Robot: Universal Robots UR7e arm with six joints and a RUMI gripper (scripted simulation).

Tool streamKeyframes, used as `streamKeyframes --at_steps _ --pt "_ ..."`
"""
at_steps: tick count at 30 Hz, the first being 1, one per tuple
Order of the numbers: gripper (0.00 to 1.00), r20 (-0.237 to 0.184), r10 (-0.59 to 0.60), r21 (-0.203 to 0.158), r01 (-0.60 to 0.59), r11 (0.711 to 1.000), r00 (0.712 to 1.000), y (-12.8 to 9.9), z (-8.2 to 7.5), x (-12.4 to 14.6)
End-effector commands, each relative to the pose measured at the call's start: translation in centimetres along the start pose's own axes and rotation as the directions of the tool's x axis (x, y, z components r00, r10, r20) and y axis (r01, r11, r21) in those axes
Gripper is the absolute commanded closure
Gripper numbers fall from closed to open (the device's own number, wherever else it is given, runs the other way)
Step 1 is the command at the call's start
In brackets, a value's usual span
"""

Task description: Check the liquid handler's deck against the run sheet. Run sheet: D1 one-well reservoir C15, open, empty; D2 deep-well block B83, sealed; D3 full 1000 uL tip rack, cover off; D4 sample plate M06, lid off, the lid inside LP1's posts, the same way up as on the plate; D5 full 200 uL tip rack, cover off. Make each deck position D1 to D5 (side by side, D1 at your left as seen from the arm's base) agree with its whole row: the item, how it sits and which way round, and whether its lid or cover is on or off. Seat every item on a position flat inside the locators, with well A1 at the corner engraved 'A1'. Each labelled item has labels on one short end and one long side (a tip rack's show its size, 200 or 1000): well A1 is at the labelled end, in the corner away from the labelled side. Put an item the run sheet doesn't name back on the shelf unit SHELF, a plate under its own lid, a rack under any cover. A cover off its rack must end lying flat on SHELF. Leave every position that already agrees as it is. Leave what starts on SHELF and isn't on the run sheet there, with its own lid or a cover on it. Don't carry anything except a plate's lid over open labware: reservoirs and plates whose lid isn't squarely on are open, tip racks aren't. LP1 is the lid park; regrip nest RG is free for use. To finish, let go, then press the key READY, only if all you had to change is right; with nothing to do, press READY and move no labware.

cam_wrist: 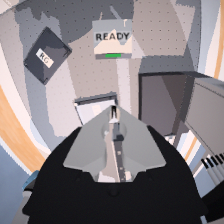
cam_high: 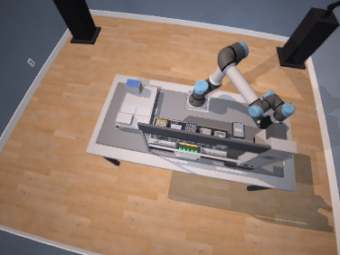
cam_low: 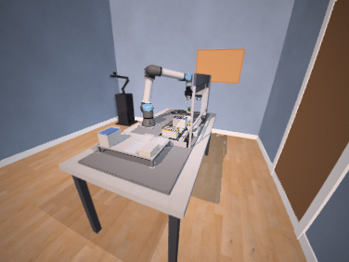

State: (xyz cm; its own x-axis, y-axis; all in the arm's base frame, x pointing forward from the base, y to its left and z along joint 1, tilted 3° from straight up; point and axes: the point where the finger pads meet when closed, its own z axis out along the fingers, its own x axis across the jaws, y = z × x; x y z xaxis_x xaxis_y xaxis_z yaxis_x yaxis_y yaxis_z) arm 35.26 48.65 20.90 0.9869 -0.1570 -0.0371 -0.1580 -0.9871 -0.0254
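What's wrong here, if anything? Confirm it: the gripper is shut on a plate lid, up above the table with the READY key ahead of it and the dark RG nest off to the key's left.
One thing is wrong: the gripper holds nothing. In the wrist view its jaws are closed together with nothing between them. The rest stands: it is above the table, the READY key lies ahead, and the RG nest is left of the key.
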Motion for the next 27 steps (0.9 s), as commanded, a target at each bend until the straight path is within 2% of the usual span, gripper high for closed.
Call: streamKeyframes --at_steps 1,27 --pt "1.0 0.001 -0.002 -0.002 0.002 1.0 1.0 0.0 1.2 -0.1" --pt "1.0 0.001 -0.002 -0.002 0.002 1.0 1.0 0.0 4.8 -0.1"
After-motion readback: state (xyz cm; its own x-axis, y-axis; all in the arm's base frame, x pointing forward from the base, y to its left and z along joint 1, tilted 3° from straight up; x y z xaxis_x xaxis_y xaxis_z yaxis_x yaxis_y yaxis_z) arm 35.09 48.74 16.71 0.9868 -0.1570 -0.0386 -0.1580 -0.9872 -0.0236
